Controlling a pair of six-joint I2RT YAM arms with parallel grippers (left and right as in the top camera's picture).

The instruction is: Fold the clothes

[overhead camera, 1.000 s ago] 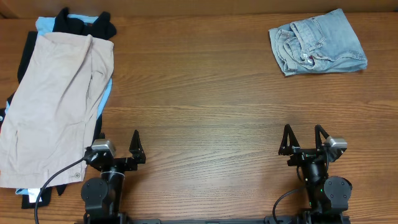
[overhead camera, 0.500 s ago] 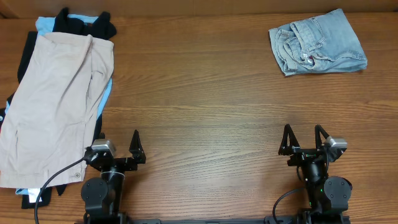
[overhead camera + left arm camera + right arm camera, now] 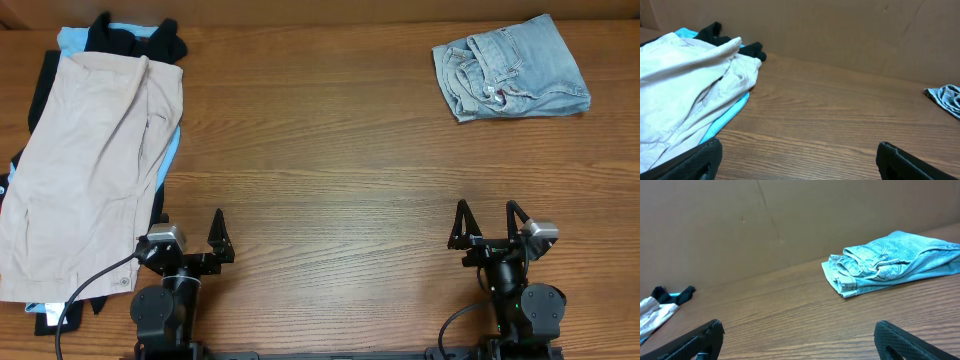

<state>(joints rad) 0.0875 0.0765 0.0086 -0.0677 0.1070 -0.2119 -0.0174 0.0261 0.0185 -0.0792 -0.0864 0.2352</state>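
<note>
Folded light-blue denim shorts (image 3: 510, 68) lie at the far right of the table; they also show in the right wrist view (image 3: 890, 262). Beige shorts (image 3: 85, 160) lie spread on top of a pile at the left, over black garments (image 3: 135, 40) and a sky-blue garment (image 3: 72, 38). The left wrist view shows the beige shorts (image 3: 685, 85), the sky-blue garment (image 3: 727, 115) and the black garment (image 3: 752, 49). My left gripper (image 3: 192, 240) is open and empty near the front edge, beside the pile. My right gripper (image 3: 489, 226) is open and empty at the front right.
The wooden table (image 3: 320, 170) runs between the pile and the denim shorts. A brown wall (image 3: 765, 220) stands behind the table's far edge. A black cable (image 3: 85, 290) loops by the left arm's base.
</note>
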